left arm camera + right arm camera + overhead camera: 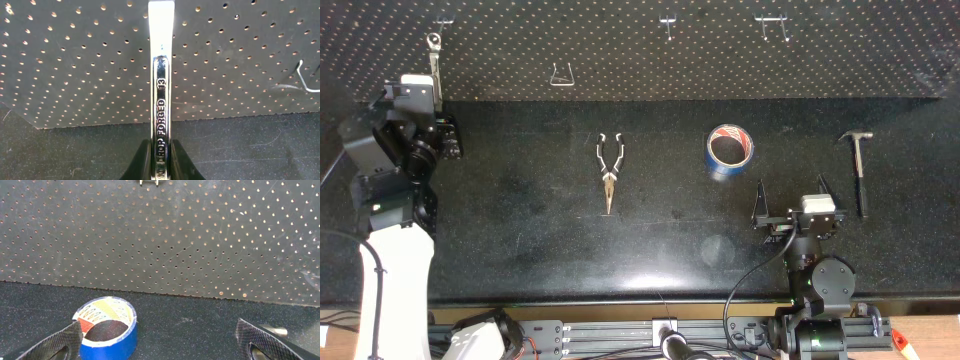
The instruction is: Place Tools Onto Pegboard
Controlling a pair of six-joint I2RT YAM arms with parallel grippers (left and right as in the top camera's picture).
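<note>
A chrome wrench (161, 95) stands upright against the pegboard (75, 60), and my left gripper (161, 162) is shut on its lower shaft. From above, the wrench (435, 62) rises at the board's far left, above the left gripper (438, 105). Pliers (610, 170) lie at the table's middle. A blue tape roll (729, 150) sits right of them, and a hammer (859, 170) lies at the far right. My right gripper (790, 205) stands open, close in front of the tape roll (106, 327), holding nothing.
Metal hooks are fixed in the pegboard: a wire loop (561, 76) left of centre, a small hook (667, 22) and a double hook (772, 24) at the upper right. A wire hook (307, 80) is near the wrench.
</note>
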